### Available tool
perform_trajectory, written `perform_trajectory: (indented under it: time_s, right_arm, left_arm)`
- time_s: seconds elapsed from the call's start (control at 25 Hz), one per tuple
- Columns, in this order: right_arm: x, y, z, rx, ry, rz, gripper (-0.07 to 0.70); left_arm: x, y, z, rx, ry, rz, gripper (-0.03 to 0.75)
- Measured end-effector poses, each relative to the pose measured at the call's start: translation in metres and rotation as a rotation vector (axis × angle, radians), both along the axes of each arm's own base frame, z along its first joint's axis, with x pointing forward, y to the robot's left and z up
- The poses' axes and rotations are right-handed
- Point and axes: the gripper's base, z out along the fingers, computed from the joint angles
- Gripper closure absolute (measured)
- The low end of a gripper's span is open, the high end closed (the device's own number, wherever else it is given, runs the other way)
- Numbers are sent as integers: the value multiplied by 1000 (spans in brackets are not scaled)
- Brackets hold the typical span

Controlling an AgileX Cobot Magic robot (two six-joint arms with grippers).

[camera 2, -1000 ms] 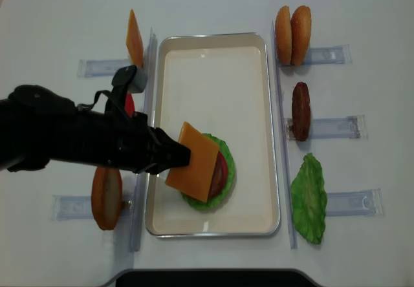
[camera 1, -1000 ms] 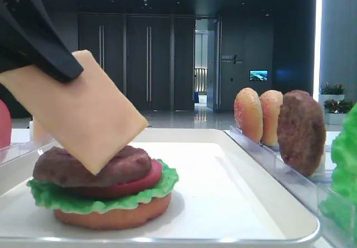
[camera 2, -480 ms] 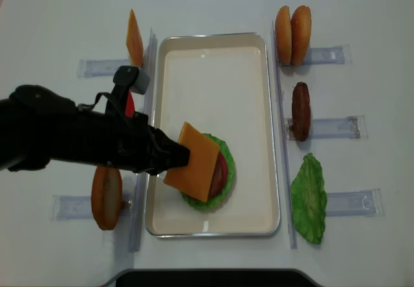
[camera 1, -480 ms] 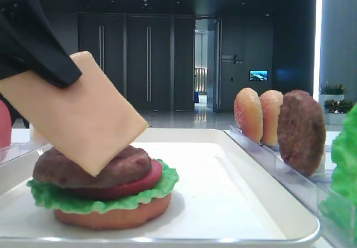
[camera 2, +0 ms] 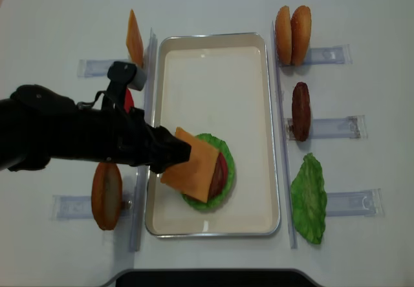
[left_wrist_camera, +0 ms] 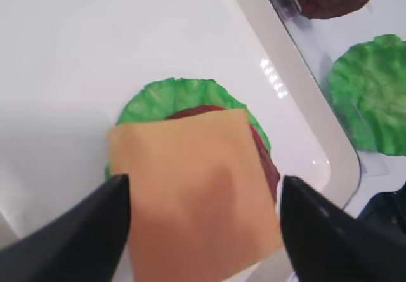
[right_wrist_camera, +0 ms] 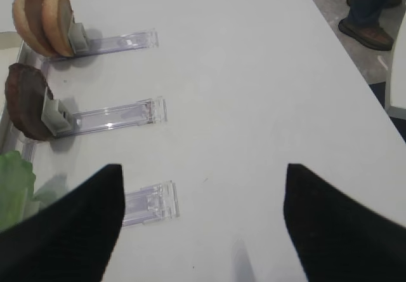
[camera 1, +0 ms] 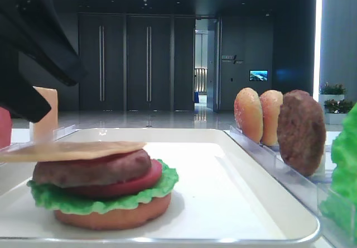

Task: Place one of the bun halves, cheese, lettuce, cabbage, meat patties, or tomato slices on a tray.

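The pale orange cheese point(camera 1: 72, 150) lies flat on a burger stack on the white tray point(camera 2: 213, 80). Under it sit a brown meat patty point(camera 1: 95, 170), a red tomato slice point(camera 1: 139, 184), green lettuce point(camera 1: 100, 200) and a bun half point(camera 1: 111, 217). My left gripper point(left_wrist_camera: 203, 180) is open just above the cheese point(left_wrist_camera: 196, 193), with a black finger on either side and neither touching it. In the overhead view the left gripper point(camera 2: 171, 152) is at the slice's left edge. My right gripper point(right_wrist_camera: 203, 167) hangs open over bare table, holding nothing.
Clear racks flank the tray. On the right stand two bun halves point(camera 2: 292, 26), a patty point(camera 2: 301, 110) and a lettuce leaf point(camera 2: 308, 198). On the left stand another cheese slice point(camera 2: 134, 38) and a bun half point(camera 2: 107, 195). My left arm point(camera 2: 58, 135) crosses the left racks.
The left jaws have opened and let go of the cheese. The slice has dropped from its tilt to lie flat on the patty.
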Motion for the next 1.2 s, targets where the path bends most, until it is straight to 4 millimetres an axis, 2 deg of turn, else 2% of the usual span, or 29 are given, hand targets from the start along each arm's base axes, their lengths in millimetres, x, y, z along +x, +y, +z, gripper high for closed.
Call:
perform_trajectory:
  time_s: [0.08, 0.2, 0.48, 0.76, 0.92, 1.2]
  right_arm:
    - [0, 0, 0, 0, 0, 0, 132]
    - [0, 0, 0, 0, 0, 0, 132]
    - [0, 0, 0, 0, 0, 0, 132]
    - [0, 0, 0, 0, 0, 0, 132]
    - [0, 0, 0, 0, 0, 0, 132]
    - [0, 0, 0, 0, 0, 0, 132]
  left_arm:
    - [1, 1, -1, 16, -6, 18, 76]
    - [3, 5, -3, 60, -6, 41, 34]
    - [10, 9, 3, 154, 29, 65, 24]
    - [35, 13, 34, 196, -8, 81, 24]
    - [52, 29, 55, 239, -22, 137, 24]
    - [67, 84, 83, 488, 47, 269, 24]
